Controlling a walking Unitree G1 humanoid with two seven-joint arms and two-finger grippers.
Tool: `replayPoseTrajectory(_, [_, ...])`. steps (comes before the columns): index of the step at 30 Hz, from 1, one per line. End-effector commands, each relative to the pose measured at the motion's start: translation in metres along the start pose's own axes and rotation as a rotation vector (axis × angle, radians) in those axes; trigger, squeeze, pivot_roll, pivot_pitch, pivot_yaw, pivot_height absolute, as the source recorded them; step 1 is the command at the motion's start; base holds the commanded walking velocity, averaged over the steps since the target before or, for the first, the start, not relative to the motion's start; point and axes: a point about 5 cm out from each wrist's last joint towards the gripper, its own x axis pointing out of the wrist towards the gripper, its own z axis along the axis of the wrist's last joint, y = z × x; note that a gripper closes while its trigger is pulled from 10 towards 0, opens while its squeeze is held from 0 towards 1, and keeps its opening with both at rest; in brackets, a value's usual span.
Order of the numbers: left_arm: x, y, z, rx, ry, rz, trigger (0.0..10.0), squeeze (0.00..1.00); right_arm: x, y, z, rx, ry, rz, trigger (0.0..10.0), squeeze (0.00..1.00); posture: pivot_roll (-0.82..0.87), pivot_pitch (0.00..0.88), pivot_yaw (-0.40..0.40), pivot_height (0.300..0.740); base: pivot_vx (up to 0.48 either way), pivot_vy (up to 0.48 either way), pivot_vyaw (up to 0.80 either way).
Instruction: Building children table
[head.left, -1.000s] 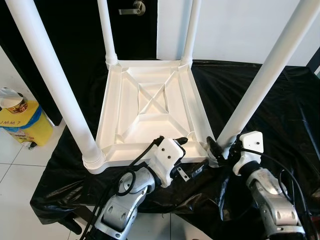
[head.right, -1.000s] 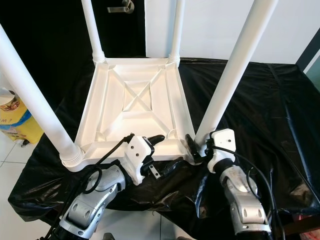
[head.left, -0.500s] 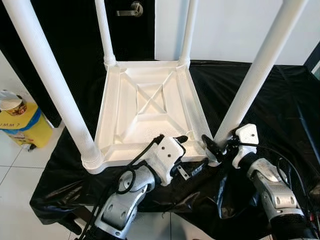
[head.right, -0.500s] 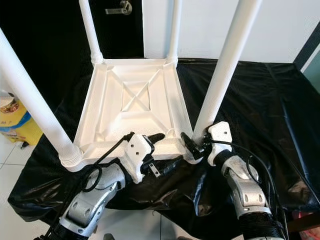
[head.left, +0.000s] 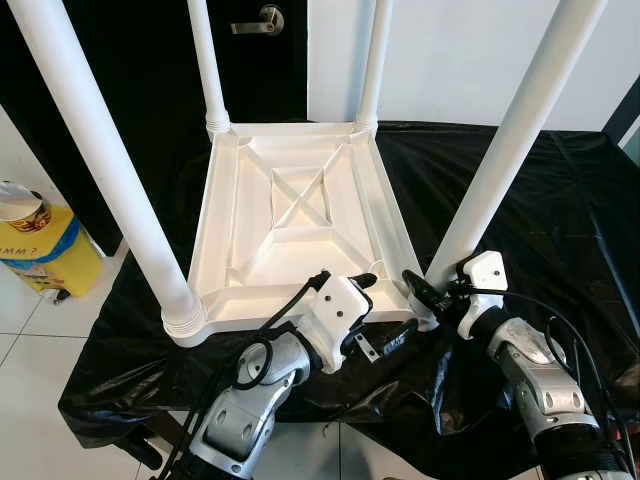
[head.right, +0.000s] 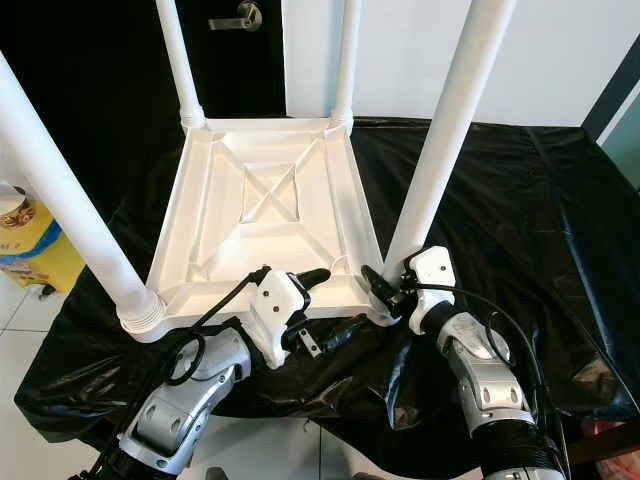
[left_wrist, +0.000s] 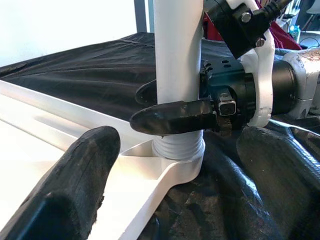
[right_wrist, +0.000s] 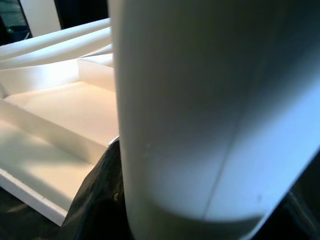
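Black sheet, upturned table: our right gripper clenched on leg base (stiff, probably light); left gripper released, center-bottom.

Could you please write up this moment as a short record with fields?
table: white tabletop upside down on black sheet, four legs pointing up
right pincer: closed around the base of the near right leg
left pincer: open, straddling the tabletop's near rim, one finger over the rim, the other below it
surroundings: dark door behind, yellow bin on the floor to the left
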Motion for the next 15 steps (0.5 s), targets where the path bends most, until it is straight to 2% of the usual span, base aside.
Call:
replayPoseTrajectory(1, [0.0011, -0.0014, -0.0033, -0.005, 0.018, 0.029, 10.0, 0.0, 0.0024, 0.0038, -0.0095, 0.023, 0.05, -0.019, 10.0, 0.0, 0.0, 0.034, -0.059, 0.74, 0.0, 0.0, 0.0])
replayPoseTrajectory(4, [0.0018, -0.0014, -0.0034, -0.004, 0.017, 0.027, 10.0, 0.0, 0.0052, 0.0084, -0.0123, 0.031, 0.062, -0.083, 10.0, 0.0, 0.0, 0.034, -0.059, 0.74, 0.0, 0.0, 0.0])
replayPoseTrajectory(6, [0.0018, -0.0014, -0.0034, -0.004, 0.017, 0.027, 10.0, 0.0, 0.0052, 0.0084, -0.0123, 0.031, 0.062, -0.083, 10.0, 0.0, 0.0, 0.034, -0.059, 0.74, 0.0, 0.0, 0.0])
replayPoseTrajectory(8, [0.0022, -0.0013, -0.0035, -0.003, 0.018, 0.027, 10.0, 0.0, 0.006, 0.0097, -0.0145, 0.036, 0.077, -0.167, 10.0, 0.0, 0.0, 0.033, -0.061, 0.74, 0.0, 0.0, 0.0])
replayPoseTrajectory(10, [0.0022, -0.0013, -0.0035, -0.003, 0.018, 0.027, 10.0, 0.0, 0.006, 0.0097, -0.0145, 0.036, 0.077, -0.167, 10.0, 0.0, 0.0, 0.033, -0.061, 0.74, 0.0, 0.0, 0.0])
replayPoseTrajectory(12, [0.0025, -0.0019, -0.0037, -0.004, 0.018, 0.024, 10.0, 0.0, 0.0055, 0.0087, -0.0171, 0.047, 0.098, -0.298, 10.0, 0.0, -0.01, 0.031, -0.062, 0.74, 0.0, 0.0, 0.0])
replayPoseTrajectory(14, [0.0025, -0.0019, -0.0037, -0.004, 0.018, 0.024, 10.0, 0.0, 0.0055, 0.0087, -0.0171, 0.047, 0.098, -0.298, 10.0, 0.0, -0.01, 0.031, -0.062, 0.74, 0.0, 0.0, 0.0])
replayPoseTrajectory(15, [0.0026, -0.0024, -0.0038, -0.005, 0.017, 0.022, 10.0, 0.0, 0.0053, 0.0085, -0.0176, 0.055, 0.104, -0.356, 10.0, 0.0, -0.01, 0.03, -0.062, 0.74, 0.0, 0.0, 0.0])
